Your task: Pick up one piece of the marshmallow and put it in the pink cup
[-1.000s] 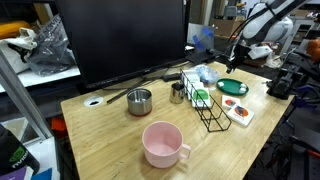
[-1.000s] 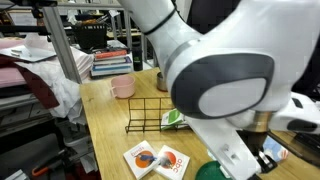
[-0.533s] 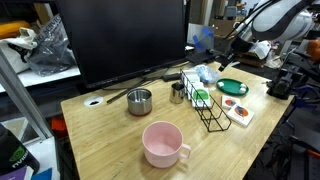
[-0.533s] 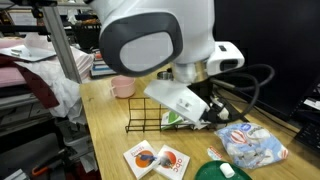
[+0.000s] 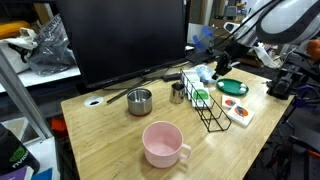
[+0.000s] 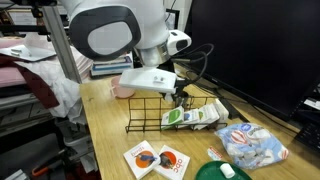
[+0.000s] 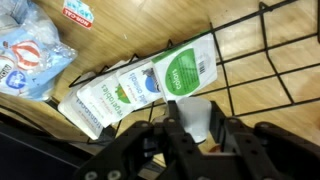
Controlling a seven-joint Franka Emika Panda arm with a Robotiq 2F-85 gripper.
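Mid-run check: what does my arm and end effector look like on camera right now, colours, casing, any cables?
In an exterior view the arm has glossy white rounded shells with a large dark grey oval joint cap. A black cable loops from the wrist. The end effector in the wrist view is black, with chunky matte fingers. No markings are legible.

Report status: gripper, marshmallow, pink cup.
Gripper shut on white piece, looks like marshmallow. Pink cup upright on table, well apart from gripper. Wire rack with packets directly below gripper.
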